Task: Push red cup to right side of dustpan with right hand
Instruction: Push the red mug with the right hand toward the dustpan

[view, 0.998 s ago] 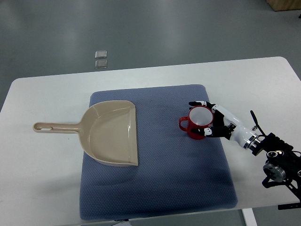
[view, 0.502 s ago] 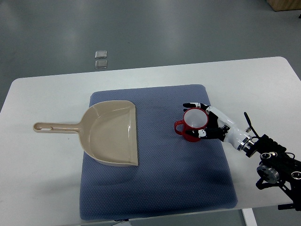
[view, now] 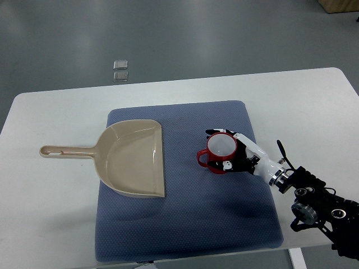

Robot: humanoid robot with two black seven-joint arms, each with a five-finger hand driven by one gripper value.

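So, cup: one red cup (view: 220, 152) stands upright on the blue mat (view: 190, 224), white inside, handle pointing toward the dustpan (view: 133, 158); it sits right of the pan with a clear strip of mat between them.
Right hand: my right hand (view: 238, 154) comes in from the lower right edge and sits against the cup's right side, so a shove from there would send the cup toward the pan.
Fingers: they curl around the cup's far and near walls, cradling it; I judge this a loose cupping to steer it, not a lift, though I can't tell how hard they press.
Why cupped: I reckon wrapping both sides keeps the cup from spinning or sliding off line as it goes over the textured mat.
Dustpan: one beige pan lies flat, its mouth facing right toward the cup and its long handle out over the bare bench (view: 50, 213) to the left; the open edge marks where the cup should end up.
Mat: one, spread across the middle of the bench, carrying both pan and cup.
Left hand: I can't see it anywhere in the view.
Floor: two small clear squares (view: 120, 70) lie beyond the bench, no part of this job.
Progress: I judge the push under way but not finished, since the cup isn't yet just beside the pan's right edge.
Risk: the cup's handle leads, and could catch the pan's lip and turn the cup.
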